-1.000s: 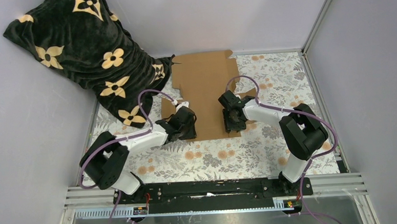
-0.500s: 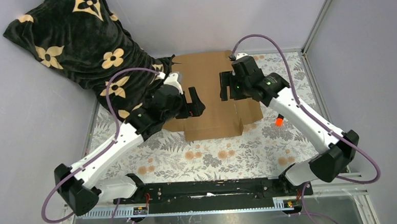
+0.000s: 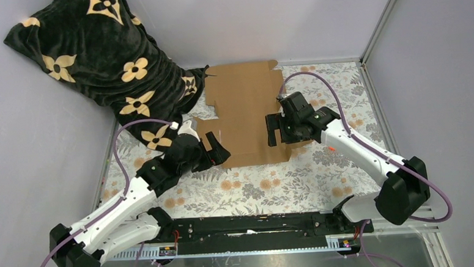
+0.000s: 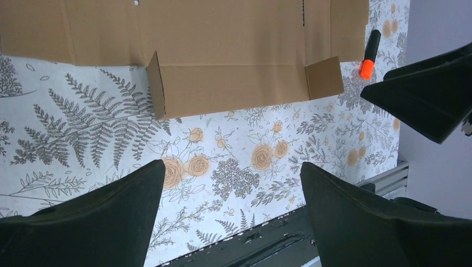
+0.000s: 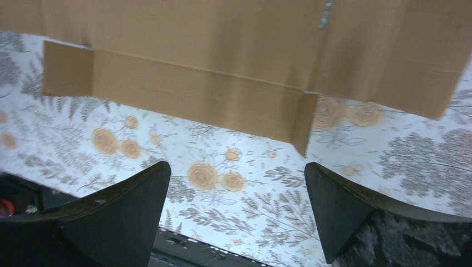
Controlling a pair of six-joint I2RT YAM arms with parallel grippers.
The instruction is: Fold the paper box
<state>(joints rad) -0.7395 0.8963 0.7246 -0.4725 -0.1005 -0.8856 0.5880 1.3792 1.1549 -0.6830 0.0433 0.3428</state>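
**Student:** Where is the paper box (image 3: pixel 245 108) lying?

**Tutor:** It is lying flat and unfolded on the floral-covered table (image 3: pixel 255 184), toward the far side. Its far edge is reaching the back wall, and its far left corner is sitting by the black flowered cushion (image 3: pixel 96 61). The wrist views are showing the near strip with a small tab at each end, one tab tilting upward.

**Student:** What are the hands doing?

**Tutor:** The left hand (image 3: pixel 218 151) is hovering at the box's near left corner. Its fingers (image 4: pixel 89 222) are standing wide apart, with only table and cardboard showing between them. The right hand (image 3: pixel 273 130) is hovering over the box's near right part, its fingers (image 5: pixel 106 217) likewise spread wide and gripping nothing.

**Student:** Is anything else lying nearby?

**Tutor:** An orange-and-black marker (image 4: pixel 369 54) is lying on the table just beside the box's right edge.
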